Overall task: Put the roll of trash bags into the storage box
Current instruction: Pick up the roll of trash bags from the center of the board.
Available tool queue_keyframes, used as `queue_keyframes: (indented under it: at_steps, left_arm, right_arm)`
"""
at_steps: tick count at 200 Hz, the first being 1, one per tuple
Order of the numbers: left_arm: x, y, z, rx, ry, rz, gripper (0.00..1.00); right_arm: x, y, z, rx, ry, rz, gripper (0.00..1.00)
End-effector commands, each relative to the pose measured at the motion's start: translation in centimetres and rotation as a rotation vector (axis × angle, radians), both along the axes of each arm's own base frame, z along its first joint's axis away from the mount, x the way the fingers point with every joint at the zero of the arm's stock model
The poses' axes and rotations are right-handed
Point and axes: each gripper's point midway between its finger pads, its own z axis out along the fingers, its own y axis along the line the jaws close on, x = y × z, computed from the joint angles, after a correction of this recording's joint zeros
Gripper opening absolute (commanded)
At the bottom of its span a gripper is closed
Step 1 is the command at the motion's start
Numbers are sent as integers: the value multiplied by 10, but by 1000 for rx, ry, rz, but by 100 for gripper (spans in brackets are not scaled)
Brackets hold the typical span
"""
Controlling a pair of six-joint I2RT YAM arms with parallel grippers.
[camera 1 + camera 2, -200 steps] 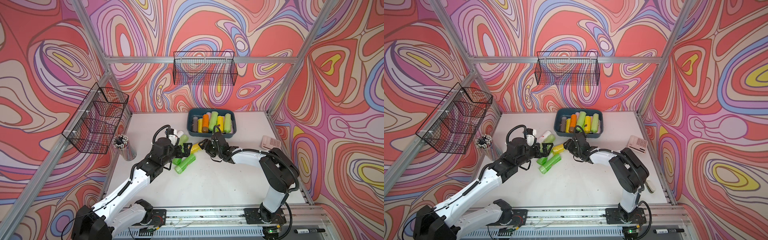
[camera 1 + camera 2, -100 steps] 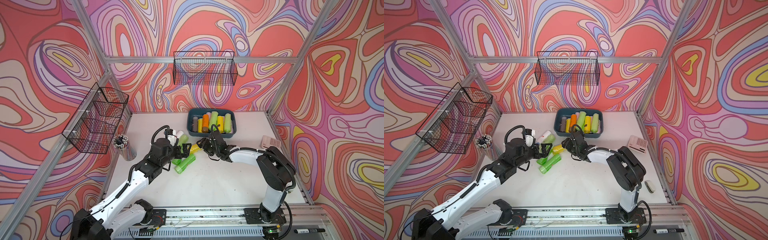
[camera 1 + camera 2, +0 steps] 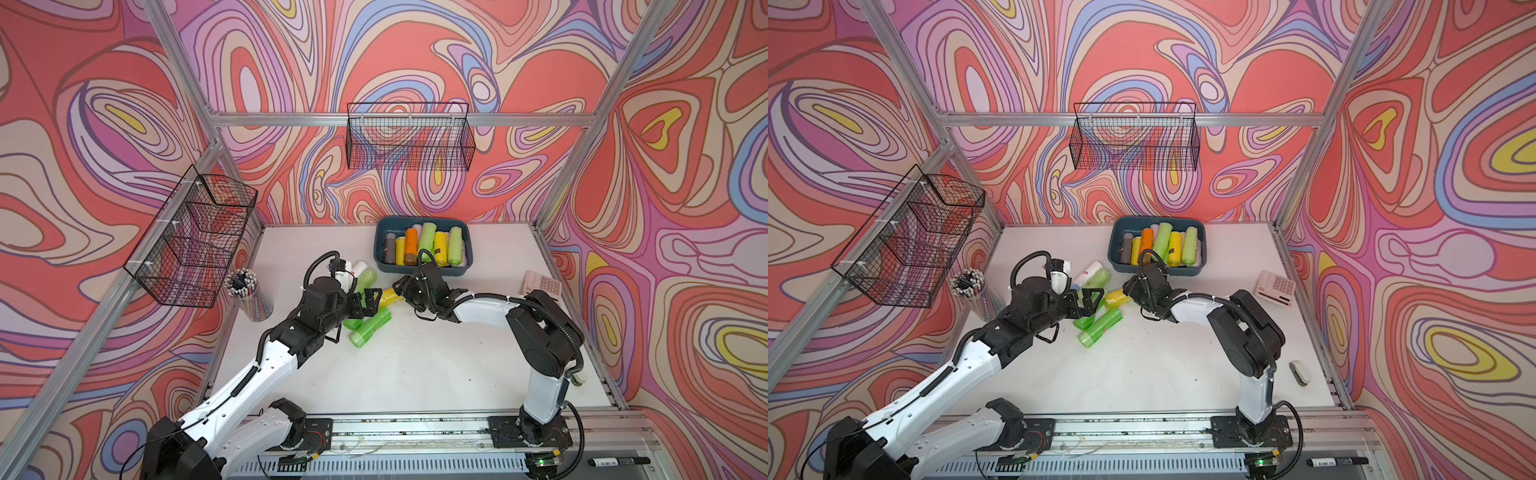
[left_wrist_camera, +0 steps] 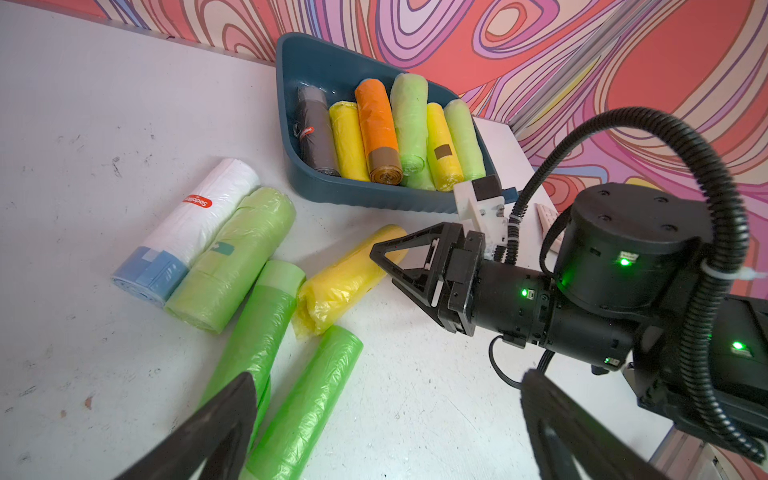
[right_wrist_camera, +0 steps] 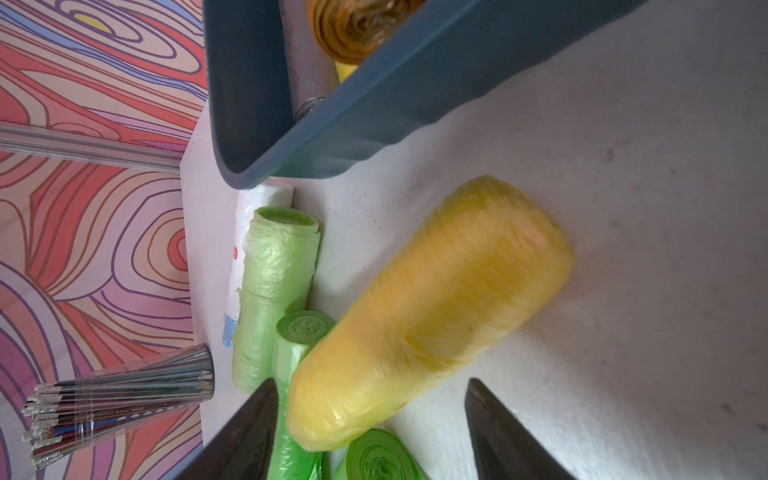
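A yellow roll of trash bags (image 3: 388, 296) (image 3: 1117, 298) (image 5: 428, 316) lies on the white table among loose rolls, just in front of the storage box (image 3: 457, 272) (image 3: 1183, 271), a teal tub holding several rolls. My right gripper (image 3: 400, 286) (image 5: 370, 386) is open, low over the table. Its two fingers straddle one end of the yellow roll without pressing it. My left gripper (image 3: 370, 300) (image 4: 388, 376) is open wide and holds nothing. It hovers on the other side of the pile, by two bright green rolls (image 4: 307, 399).
A white roll (image 4: 199, 216) and a pale green roll (image 4: 237, 257) lie side by side left of the box. A cup of pencils (image 3: 247, 293) stands at the left edge. A calculator (image 3: 542, 284) lies at the right. Wire baskets (image 3: 409, 141) (image 3: 195, 237) hang on the walls.
My right gripper has barely moved and is still at the end of the yellow roll. The left arm has hardly moved.
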Motion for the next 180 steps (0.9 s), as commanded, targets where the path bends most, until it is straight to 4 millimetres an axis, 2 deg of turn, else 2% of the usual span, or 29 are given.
queue_keyframes:
  at_steps: [1, 64, 96, 141, 180]
  left_arm:
    - [2, 4, 5, 3, -7, 18, 100]
    - [3, 4, 4, 6, -4, 19, 100]
    - [3, 4, 3, 6, -1, 19, 100]
    - [3, 4, 3, 5, -3, 19, 100]
    - [3, 5, 1, 11, 0, 24, 100]
  right_arm:
    - [6, 0, -6, -12, 14, -41, 72]
    - [13, 5, -19, -51, 57, -58, 72]
    - [15, 4, -37, -93, 121, -77, 72]
    - [19, 6, -49, -126, 154, -86, 72]
    - [19, -1, -55, -171, 171, -108, 72]
